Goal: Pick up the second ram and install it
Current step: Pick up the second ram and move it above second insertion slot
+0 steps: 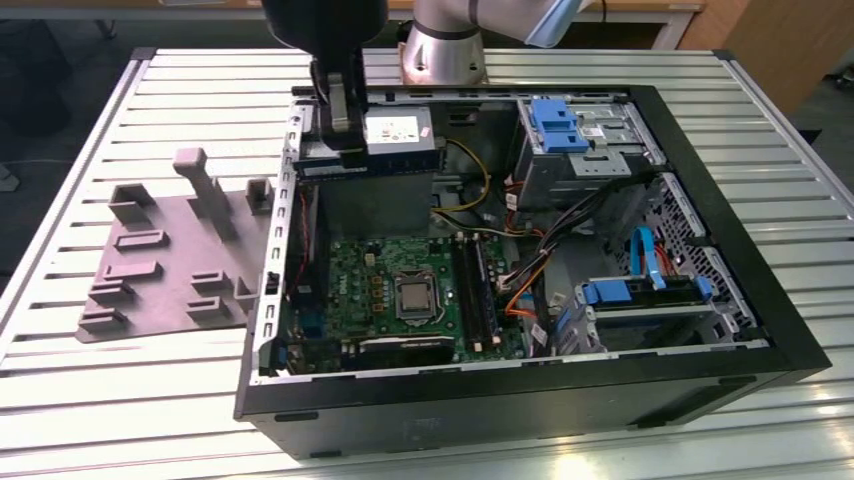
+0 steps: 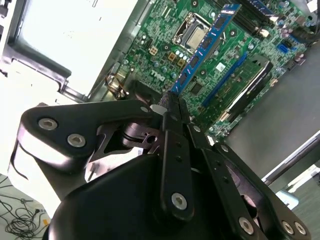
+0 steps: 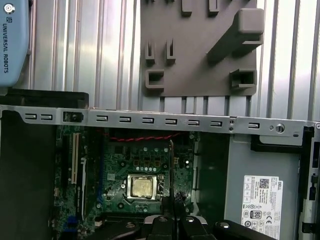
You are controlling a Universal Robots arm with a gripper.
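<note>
Black jaws pinching second ram (image 2: 206,46); arm pointing down over open computer case (image 1: 534,410).

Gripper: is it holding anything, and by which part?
Yes. The gripper is shut on the second ram, fingers pinching its flat faces near the middle.

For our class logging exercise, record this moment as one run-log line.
jaws: shut on second ram | second ram: held over motherboard, not in a slot | computer case: open
</note>
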